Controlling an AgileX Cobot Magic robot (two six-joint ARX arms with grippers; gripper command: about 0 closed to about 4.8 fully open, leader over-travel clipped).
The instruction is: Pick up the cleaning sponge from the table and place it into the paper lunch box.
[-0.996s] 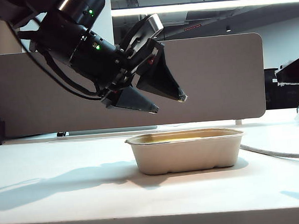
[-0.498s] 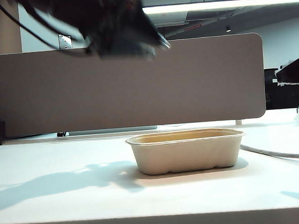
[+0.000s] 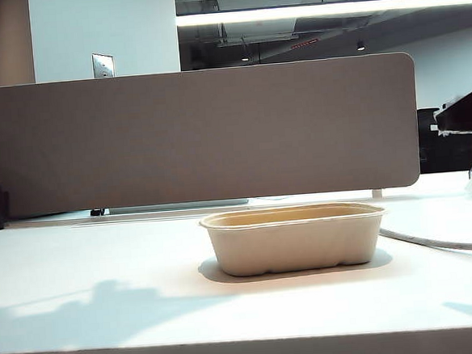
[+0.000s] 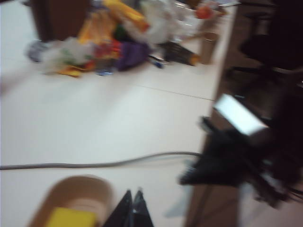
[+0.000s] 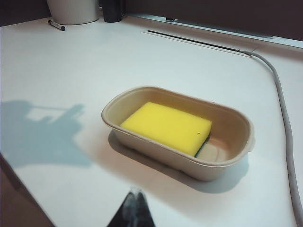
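A second ago the left arm hung over the paper lunch box [image 3: 294, 238] with its pincer spread wide; now that arm has gone from the exterior view, leaving only its shadow on the white bench [image 3: 104, 259] beside the box. The sponge is no longer held, so the placing step looks done and the task appears complete.

The cleaning sponge [image 5: 166, 127] lies flat inside the lunch box, yellow foam face up. A thin dark green scouring layer shows along its lower edge at one corner. It is smaller than the box and leaves a bare strip of box floor at one end. The box is a beige moulded pulp tray with rounded corners and a rolled rim, standing upright with no lid.

The left pincer [image 4: 133, 208] is closed, its dark tips pressed together and holding nothing. In its blurred wrist view it sits just beside the box, where a corner of yellow sponge shows. The right pincer [image 5: 134, 203] is also closed and empty, near the box but apart from it. A grey cable [image 5: 283, 109] runs along the bench beyond the box.
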